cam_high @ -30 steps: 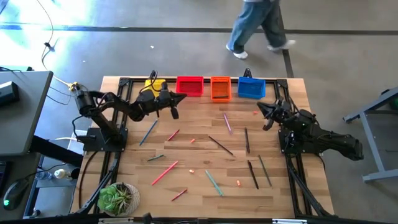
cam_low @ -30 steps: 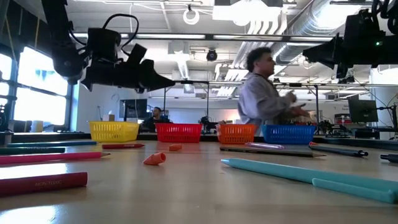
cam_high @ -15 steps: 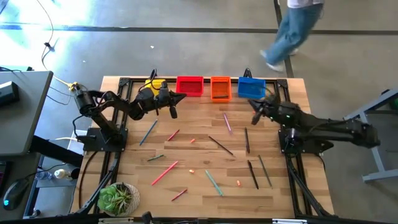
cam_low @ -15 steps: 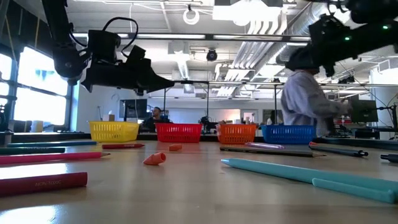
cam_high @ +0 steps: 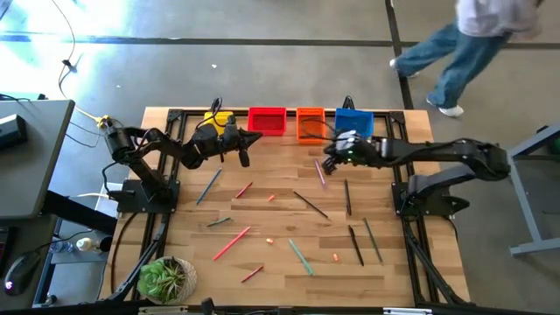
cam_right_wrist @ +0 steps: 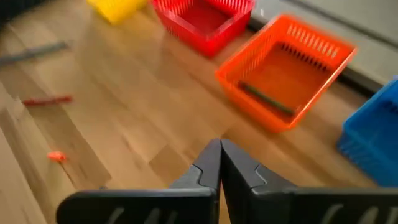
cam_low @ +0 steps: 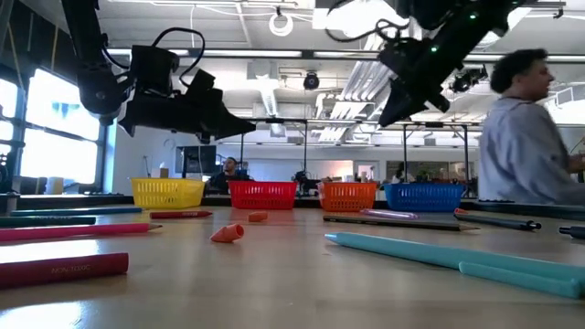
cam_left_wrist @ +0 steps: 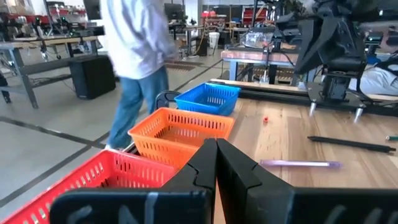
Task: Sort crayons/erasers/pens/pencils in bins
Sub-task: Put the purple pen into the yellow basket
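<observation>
Four bins [cam_high: 298, 123] along the desk's [cam_high: 280, 262] far edge, yellow one half hidden by left hand [cam_high: 244, 158], right hand [cam_high: 327, 166] near orange bin, both pressed together, empty.

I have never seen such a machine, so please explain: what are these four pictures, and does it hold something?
Two robot arms work at a wooden table. One picture looks down from above, one looks level across the table, and two come from cameras on the arms' wrists. The left gripper hangs near the yellow bin; the right gripper is near the orange bin. Both are shut and hold nothing. Pens, pencils, crayons and small erasers lie scattered. A person walks behind.
</observation>
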Controlling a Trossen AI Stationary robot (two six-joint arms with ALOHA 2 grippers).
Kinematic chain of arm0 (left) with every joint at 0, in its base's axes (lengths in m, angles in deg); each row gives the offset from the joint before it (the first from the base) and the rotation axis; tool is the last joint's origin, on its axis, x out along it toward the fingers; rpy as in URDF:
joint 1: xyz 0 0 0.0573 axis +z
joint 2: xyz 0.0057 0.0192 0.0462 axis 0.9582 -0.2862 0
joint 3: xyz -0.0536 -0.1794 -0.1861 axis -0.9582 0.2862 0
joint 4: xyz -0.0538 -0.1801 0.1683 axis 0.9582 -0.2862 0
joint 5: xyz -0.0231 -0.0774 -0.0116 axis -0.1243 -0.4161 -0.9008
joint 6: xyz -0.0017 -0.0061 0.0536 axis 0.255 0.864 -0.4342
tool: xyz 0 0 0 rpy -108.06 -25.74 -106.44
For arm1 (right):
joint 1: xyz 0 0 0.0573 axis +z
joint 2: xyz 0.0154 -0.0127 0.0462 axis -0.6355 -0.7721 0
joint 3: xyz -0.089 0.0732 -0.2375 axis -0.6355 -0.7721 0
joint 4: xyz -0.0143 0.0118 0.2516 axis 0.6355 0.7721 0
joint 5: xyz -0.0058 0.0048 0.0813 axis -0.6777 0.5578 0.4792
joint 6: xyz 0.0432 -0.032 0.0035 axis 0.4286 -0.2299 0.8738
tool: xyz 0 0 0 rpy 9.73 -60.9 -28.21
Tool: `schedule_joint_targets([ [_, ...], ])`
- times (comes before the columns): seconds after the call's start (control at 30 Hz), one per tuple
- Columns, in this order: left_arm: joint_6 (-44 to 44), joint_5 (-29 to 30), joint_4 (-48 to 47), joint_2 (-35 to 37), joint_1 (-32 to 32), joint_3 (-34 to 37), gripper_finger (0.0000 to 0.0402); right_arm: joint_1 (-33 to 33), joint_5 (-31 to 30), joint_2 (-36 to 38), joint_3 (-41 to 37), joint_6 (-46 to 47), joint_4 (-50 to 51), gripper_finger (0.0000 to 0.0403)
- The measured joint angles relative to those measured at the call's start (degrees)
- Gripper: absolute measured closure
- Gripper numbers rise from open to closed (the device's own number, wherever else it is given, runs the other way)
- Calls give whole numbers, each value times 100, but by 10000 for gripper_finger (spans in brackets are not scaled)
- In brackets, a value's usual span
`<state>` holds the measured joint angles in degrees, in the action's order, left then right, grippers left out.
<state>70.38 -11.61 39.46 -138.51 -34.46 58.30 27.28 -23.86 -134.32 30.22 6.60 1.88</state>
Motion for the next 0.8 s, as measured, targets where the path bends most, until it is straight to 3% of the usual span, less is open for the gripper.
schedule_joint_targets([
  [0.47, -1, 21, -230, -2, -2, 0, 401, 8, 772, -2054, 1064, 1206, 1307, 394],
  [0.8, -36, 22, -225, -2, 0, 0, 401, 8, 1055, -2674, 1090, 2028, 1511, 285],
])
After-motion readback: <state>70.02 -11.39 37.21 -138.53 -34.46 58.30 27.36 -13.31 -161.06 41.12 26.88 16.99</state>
